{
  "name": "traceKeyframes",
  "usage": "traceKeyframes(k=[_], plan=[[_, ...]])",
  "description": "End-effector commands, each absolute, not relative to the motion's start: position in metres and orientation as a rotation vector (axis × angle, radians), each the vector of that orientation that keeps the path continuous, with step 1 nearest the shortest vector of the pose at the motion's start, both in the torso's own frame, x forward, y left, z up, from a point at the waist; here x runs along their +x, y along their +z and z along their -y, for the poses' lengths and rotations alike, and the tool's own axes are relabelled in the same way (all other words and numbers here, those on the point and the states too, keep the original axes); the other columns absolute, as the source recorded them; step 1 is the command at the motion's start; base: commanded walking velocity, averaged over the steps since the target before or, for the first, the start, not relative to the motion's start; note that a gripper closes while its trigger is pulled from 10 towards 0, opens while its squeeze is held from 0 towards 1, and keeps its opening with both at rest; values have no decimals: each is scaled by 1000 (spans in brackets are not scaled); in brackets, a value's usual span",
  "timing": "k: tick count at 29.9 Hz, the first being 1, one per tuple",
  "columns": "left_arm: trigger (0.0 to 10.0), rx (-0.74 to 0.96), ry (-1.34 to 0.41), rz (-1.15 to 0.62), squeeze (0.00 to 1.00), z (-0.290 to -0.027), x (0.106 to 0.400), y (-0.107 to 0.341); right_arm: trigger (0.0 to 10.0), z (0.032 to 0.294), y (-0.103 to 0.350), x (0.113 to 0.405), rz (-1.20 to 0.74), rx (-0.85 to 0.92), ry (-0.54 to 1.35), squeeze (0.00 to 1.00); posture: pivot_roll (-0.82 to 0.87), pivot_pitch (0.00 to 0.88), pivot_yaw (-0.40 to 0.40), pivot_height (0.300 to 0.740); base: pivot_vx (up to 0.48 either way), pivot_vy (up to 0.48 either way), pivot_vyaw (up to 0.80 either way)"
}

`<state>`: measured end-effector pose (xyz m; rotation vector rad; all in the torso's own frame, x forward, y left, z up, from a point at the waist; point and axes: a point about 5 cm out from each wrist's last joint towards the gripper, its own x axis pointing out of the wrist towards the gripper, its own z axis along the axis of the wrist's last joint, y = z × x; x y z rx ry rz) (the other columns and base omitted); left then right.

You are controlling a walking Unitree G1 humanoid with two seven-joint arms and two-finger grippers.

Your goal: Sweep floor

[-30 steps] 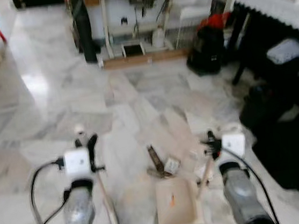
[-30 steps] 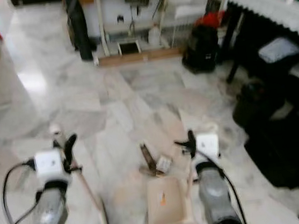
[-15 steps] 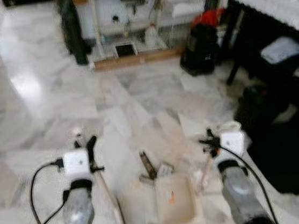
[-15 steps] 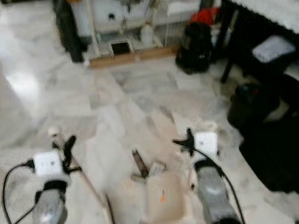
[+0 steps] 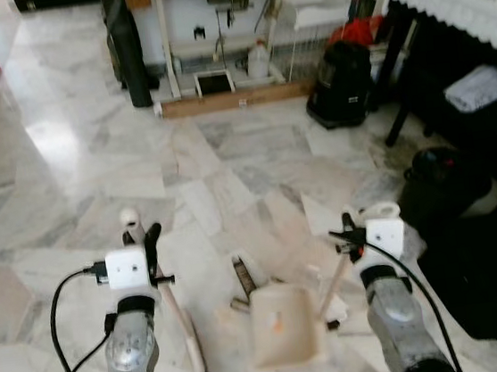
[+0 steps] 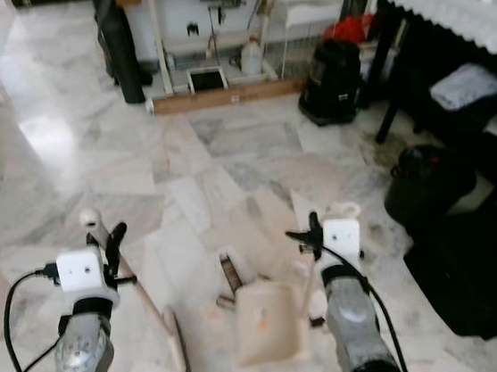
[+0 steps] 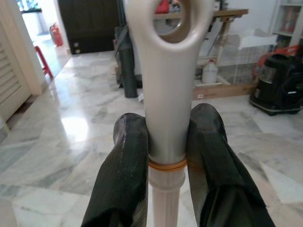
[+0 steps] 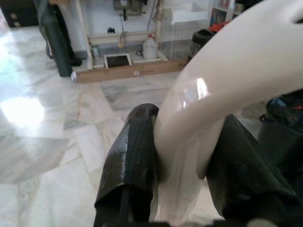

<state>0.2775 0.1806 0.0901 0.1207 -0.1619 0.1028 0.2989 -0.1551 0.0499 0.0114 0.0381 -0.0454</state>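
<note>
Marble floor (image 5: pixel 93 159), broom (image 5: pixel 182 324) in left pincer (image 7: pixel 166 142), dustpan (image 5: pixel 287 325) in right pincer (image 8: pixel 184 156)

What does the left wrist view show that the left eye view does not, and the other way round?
Left wrist view alone: the fingers pressed on both sides of the broom handle, an orange band under them, and the hole in the handle's end.

Left eye view alone: the broom head on the floor, the dustpan beside it, debris in front, and the right gripper on the dustpan handle.

Both: the left gripper, the marble floor, the wooden table and the black vacuum cleaner.
</note>
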Motion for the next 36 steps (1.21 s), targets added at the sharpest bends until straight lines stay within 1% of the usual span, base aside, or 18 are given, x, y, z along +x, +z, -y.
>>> traceKeyframes(k=[1,20,23,36], plan=[[10000,118,93,200,0,-178,279,97,10000,162,57,302,-5,-2,-63,0,94,57,-62,740,0,0,0],[10000,114,88,201,0,-179,280,98,10000,163,57,304,-12,15,-95,0,96,38,-55,740,0,0,0],[10000,116,85,201,0,-180,280,98,10000,162,57,304,-8,19,-93,0,95,33,-52,740,0,0,-800],[10000,116,73,203,0,-180,282,100,10000,161,57,304,1,-4,-90,0,96,30,-45,740,0,0,0]])
